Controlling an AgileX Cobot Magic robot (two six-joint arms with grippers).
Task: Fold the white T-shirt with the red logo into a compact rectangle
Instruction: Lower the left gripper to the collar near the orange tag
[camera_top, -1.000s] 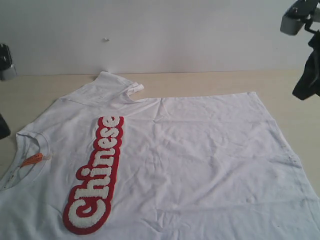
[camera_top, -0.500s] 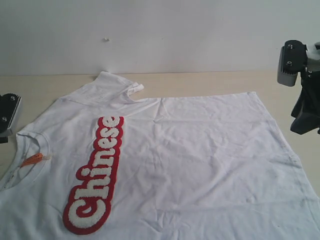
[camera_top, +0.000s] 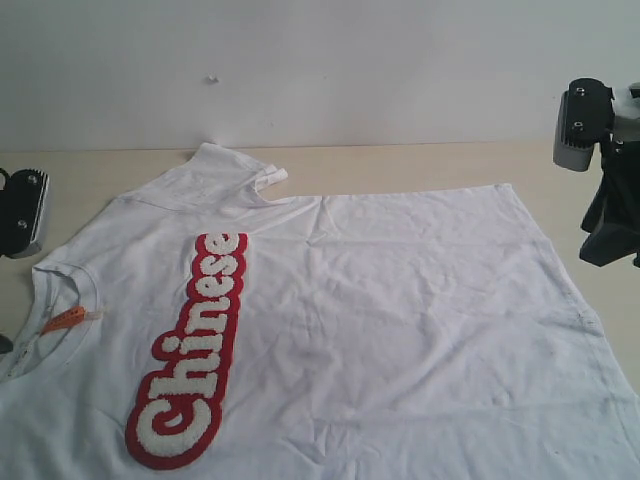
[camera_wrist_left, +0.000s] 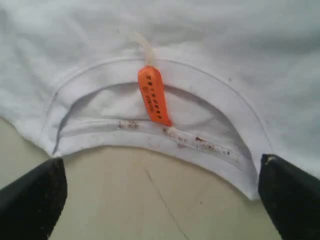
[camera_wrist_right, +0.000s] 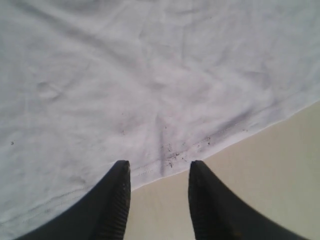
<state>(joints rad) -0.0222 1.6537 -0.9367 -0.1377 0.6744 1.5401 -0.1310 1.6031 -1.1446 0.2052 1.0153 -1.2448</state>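
The white T-shirt (camera_top: 400, 320) lies spread flat on the table, neck to the left and hem to the right. The red logo (camera_top: 192, 350) runs as a long strip across its chest. In the left wrist view my left gripper (camera_wrist_left: 161, 165) is wide open over bare table just off the ribbed collar (camera_wrist_left: 210, 150), facing the orange tag (camera_wrist_left: 154, 95). My right gripper (camera_wrist_right: 159, 169) is open, its fingertips (camera_wrist_right: 120, 172) straddling the speckled hem edge (camera_wrist_right: 200, 150). In the exterior view it hangs (camera_top: 608, 240) at the right edge, beside the hem.
The beige table (camera_top: 420, 160) shows behind the shirt and along both sides. A white wall (camera_top: 320, 70) rises at the back. One sleeve (camera_top: 225, 170) is spread out toward the wall. The left arm's grey wrist block (camera_top: 22, 212) sits at the far left edge.
The right arm came down from the upper right corner toward the hem, then held still. The left arm's wrist block moved well down at the left edge, then slightly up and to the right.
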